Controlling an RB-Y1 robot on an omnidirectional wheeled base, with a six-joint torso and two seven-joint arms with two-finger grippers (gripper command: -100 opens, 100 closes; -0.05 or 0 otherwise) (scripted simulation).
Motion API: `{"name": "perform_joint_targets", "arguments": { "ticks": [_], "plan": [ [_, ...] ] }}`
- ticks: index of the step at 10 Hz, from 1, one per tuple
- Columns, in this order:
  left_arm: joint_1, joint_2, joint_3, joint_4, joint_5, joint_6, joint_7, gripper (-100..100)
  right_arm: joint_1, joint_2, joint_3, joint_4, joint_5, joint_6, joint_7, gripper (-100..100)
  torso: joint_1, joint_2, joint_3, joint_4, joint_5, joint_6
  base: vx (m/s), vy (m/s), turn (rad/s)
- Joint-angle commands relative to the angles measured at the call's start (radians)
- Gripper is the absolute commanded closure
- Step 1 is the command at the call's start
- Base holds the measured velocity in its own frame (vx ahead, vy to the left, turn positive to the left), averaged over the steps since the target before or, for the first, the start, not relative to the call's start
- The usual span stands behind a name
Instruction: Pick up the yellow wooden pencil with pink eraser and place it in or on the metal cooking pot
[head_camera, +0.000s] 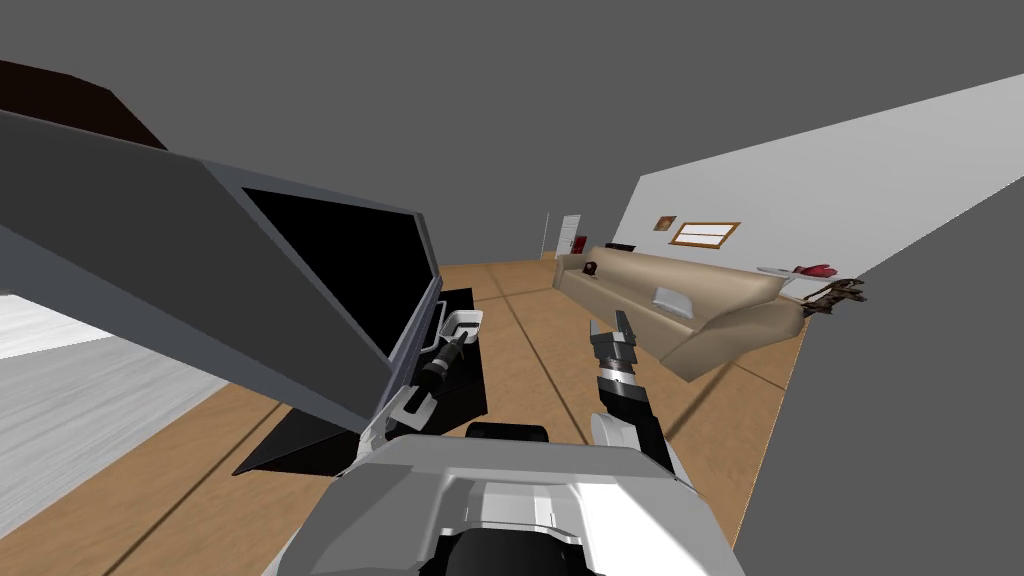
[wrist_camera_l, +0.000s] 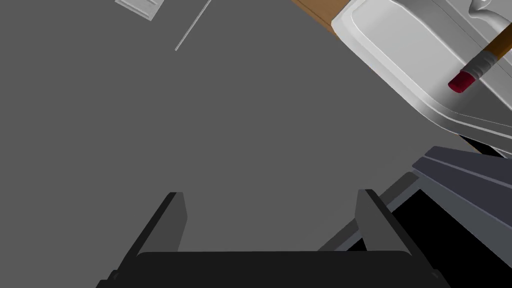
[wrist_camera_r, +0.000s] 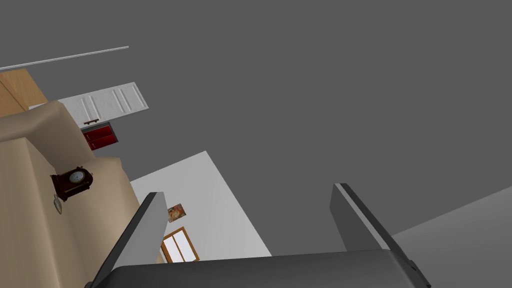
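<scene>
**Two open hands, pencil just past the left one**

Two fingers of the left hand (wrist_camera_l: 270, 194) stand wide apart, pinching nothing, before a flat grey plane. Beyond one finger the pencil (wrist_camera_l: 482, 62) slants over a white rimmed tray (wrist_camera_l: 400, 55). Its red-pink eraser end points toward the hand, and its orange-brown shaft runs off the picture's edge. Centre-right in the head view, the right hand (head_camera: 610, 322) is raised above the wood floor (head_camera: 530, 340), fingers likewise spread.
</scene>
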Motion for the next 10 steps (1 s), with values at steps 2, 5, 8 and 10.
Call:
{"name": "perform_joint_targets", "arguments": {
  "ticks": [2,5,8,10],
  "plan": [
    [-0.015,0.011,0.0,0.06,-0.021,0.01,-0.023,-100,0.0,0.0,0.0,0.0,0.0,0.0,0.0,0,0.0,0.0,0.0,0.0,0.0,0.0,0.012,-0.015,-0.066],
    [-0.047,0.029,0.0,0.145,-0.056,0.031,-0.061,-100,0.0,0.0,0.0,0.0,0.0,0.0,0.0,0,0.0,0.0,0.0,0.0,0.0,0.0,0.012,-0.015,-0.062],
    [-0.077,0.046,0.001,0.241,-0.09,0.052,-0.097,-100,0.0,0.0,0.0,0.0,0.0,0.0,0.0,0,0.0,0.0,0.0,0.0,0.0,0.0,0.015,-0.016,-0.081],
    [-0.092,0.055,0.001,0.29,-0.107,0.062,-0.115,-100,0.0,0.0,0.0,0.0,0.0,0.0,0.0,0,-0.001,0.0,0.0,0.0,0.0,0.0,0.015,-0.02,-0.074]
  ]
}}
